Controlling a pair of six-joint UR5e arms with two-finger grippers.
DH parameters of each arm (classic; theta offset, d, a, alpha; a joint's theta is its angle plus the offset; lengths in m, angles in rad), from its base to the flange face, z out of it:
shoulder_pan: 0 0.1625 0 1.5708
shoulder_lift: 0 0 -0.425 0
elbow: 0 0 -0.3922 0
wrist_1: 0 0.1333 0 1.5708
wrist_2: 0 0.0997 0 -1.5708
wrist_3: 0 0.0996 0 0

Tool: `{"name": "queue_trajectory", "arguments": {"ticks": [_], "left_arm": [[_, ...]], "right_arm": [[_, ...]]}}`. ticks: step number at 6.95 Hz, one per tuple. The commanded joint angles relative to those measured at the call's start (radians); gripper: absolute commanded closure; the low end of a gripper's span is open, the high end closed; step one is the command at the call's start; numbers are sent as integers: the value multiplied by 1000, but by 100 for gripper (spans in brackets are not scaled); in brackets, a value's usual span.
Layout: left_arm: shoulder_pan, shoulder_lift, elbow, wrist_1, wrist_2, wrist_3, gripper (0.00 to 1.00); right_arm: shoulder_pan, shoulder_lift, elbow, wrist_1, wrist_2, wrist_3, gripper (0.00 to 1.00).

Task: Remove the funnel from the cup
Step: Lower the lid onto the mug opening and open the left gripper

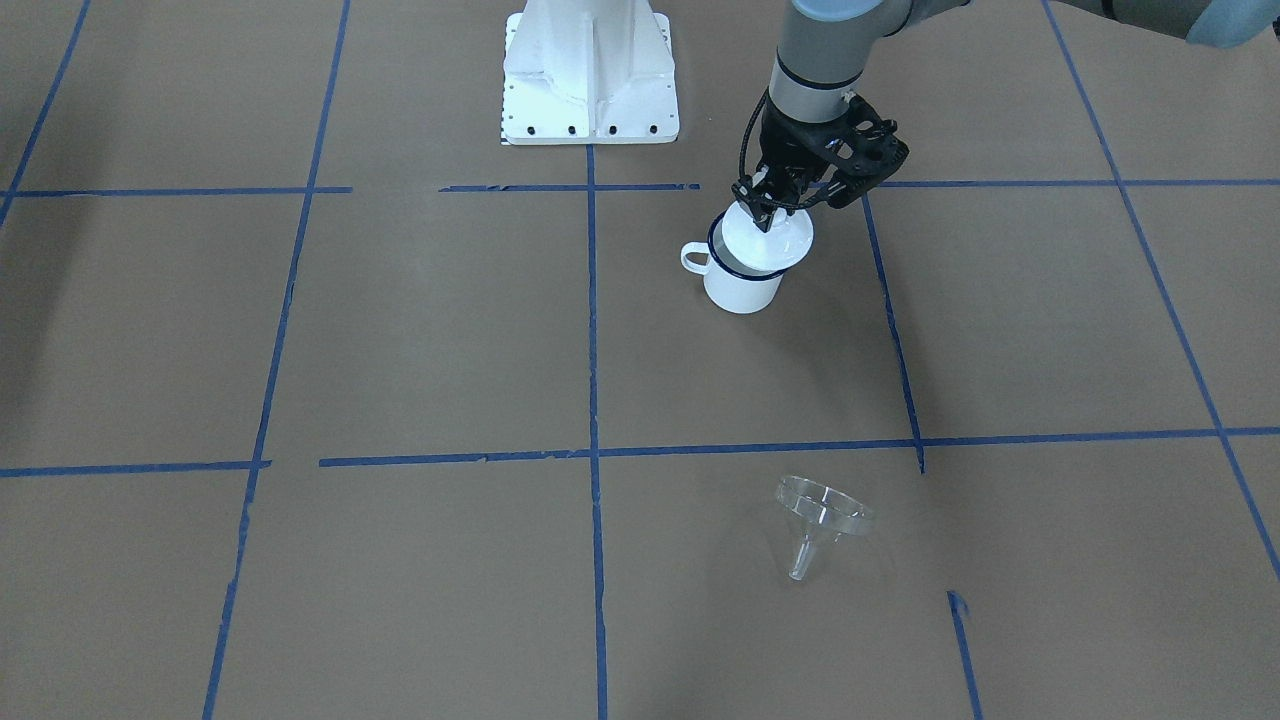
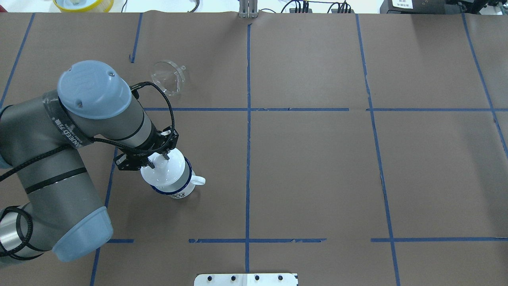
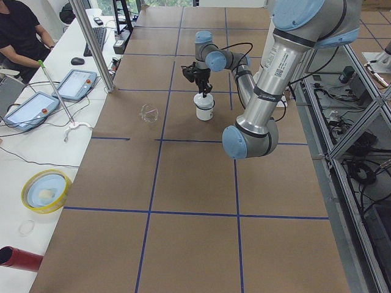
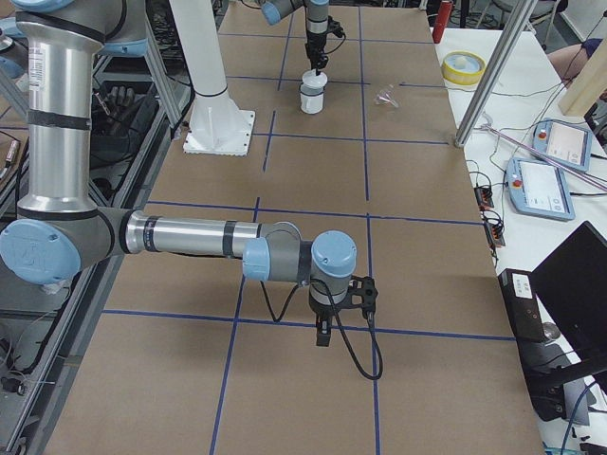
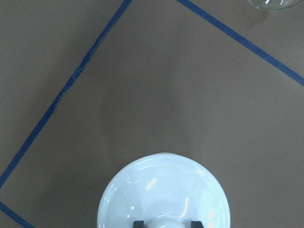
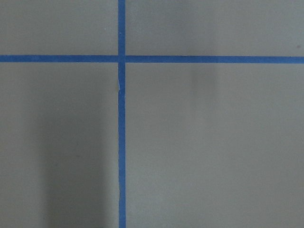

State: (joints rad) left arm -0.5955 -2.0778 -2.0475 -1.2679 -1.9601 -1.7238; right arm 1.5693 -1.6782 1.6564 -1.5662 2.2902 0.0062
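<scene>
The clear funnel lies on its side on the brown table, well apart from the cup; it also shows in the overhead view and at the top edge of the left wrist view. The cup, a white mug with a dark blue rim, stands upright. A white domed lid sits over its mouth, slightly off-centre. My left gripper is shut on the lid's knob, its fingertips on either side. My right gripper hangs over bare table; it is open.
The white robot base stands at the table's robot-side edge. Blue tape lines divide the table into squares. A yellow bowl and tablets lie on the side table, where a person sits.
</scene>
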Motion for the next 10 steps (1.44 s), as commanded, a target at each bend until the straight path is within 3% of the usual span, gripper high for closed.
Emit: {"name": "queue_trajectory", "arguments": {"ticks": [1,10], "left_arm": [[3,-1,23,-34,0,1,100],[23,5,24,-36,-26,-3,100]], "right_arm": [[0,0,0,0,0,0,0],[0,0,0,0,0,0,0]]}}
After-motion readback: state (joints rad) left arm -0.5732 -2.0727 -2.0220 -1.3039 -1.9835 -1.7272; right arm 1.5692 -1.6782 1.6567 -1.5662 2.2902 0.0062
